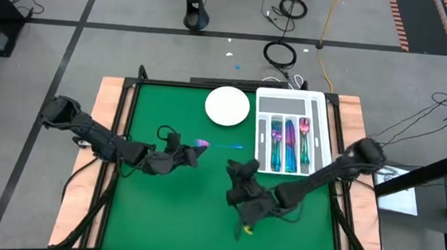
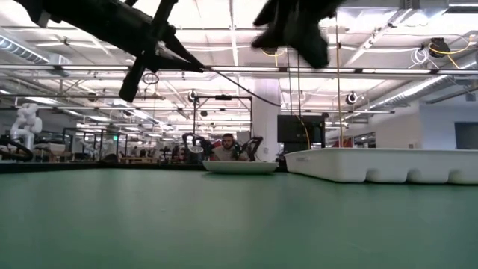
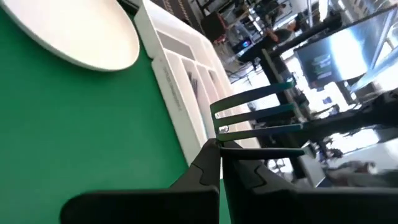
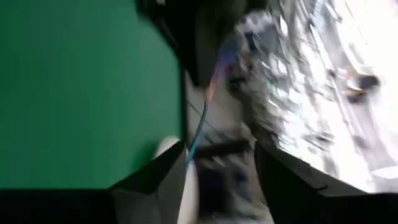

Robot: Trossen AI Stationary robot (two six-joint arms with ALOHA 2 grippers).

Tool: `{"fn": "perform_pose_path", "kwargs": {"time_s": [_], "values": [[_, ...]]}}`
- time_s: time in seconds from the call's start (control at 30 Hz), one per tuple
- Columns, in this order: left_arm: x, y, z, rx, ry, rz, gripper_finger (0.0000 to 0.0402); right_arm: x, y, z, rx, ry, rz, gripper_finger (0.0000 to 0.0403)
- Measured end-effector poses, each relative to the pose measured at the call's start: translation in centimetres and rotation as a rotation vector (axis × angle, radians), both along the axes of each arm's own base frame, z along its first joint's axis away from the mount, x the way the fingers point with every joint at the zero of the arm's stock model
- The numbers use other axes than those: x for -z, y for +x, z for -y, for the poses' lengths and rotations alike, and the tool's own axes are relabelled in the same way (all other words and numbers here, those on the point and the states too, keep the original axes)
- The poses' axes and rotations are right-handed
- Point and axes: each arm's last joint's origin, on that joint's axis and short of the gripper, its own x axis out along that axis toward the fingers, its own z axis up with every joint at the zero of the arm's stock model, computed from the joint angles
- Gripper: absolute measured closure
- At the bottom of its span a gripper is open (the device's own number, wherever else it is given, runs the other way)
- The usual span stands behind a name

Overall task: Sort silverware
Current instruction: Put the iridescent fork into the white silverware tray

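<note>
While my left claw (image 1: pixel 197 156) hangs over the middle of the green tabletop (image 1: pixel 169 208), it is squeezed tight on a fork (image 1: pixel 220 146). My two black fingers (image 3: pixel 205 168) are pressed together on the fork's head. The fork sticks out flat from my claw. Its pink end is by my fingers and its blue end points toward the white tray (image 1: pixel 293 132). The fork is up in the air and does not touch the tabletop. From my left wrist I can see the fork's long thin prongs (image 3: pixel 255 109) reaching out past my fingers, with the tray and the round white plate (image 3: pixel 81 31) lying beyond them. The plate (image 1: pixel 227 106) sits near the far edge of the tabletop, just beside the tray. The tray has long slots, and three of them hold shiny things side by side. One slot holds forks (image 1: pixel 276 142), the next holds knives (image 1: pixel 290 143), and the last holds spoons (image 1: pixel 304 141). They all shine blue, pink and teal. My right claw (image 1: pixel 241 173) moves over the tabletop, nearer the front and close to the tray's corner. Its fingers (image 4: pixel 155 180) stand apart and hold nothing. Between them I can see the fork's thin blue handle (image 4: pixel 198 134) farther off. From down low, both arms are dark shapes up high, and the plate (image 2: pixel 240 167) and tray (image 2: pixel 381 164) rest on the tabletop.
</note>
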Motion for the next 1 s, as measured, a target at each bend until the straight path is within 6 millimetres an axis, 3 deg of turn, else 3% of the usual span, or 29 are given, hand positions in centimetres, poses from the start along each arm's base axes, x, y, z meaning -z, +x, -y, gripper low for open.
{"fn": "perform_pose_path", "kwargs": {"time_s": [0.13, 0.27, 0.33, 0.4, 0.6, 1.0], "values": [[-0.4, 0.1, -0.6, 0.084, 0.052, -0.037, 0.0400, -4.4, -2.7, 0.3, -0.176, 0.311, 0.077, 0.0203], [-1.3, 0.1, -0.7, 0.232, 0.148, -0.064, 0.0401, -8.6, -5.2, 5.5, -0.250, 0.921, 0.111, 0.0203], [-2.4, 0.3, -0.4, 0.297, 0.207, -0.056, 0.0401, -9.2, -5.6, 7.8, -0.288, 1.177, 0.124, 0.0207], [-3.5, 0.7, -0.2, 0.366, 0.292, -0.055, 0.0401, -9.1, -5.6, 9.0, -0.340, 1.321, 0.142, 0.0210], [-6.1, 1.5, 0.7, 0.496, 0.443, -0.076, 0.0401, -7.6, -5.1, 10.3, -0.411, 1.457, 0.154, 0.0213], [-6.1, 1.6, 0.9, 0.543, 0.462, -0.136, 0.0402, -5.8, -2.9, 10.3, -0.436, 1.466, 0.171, 0.0218]]}}
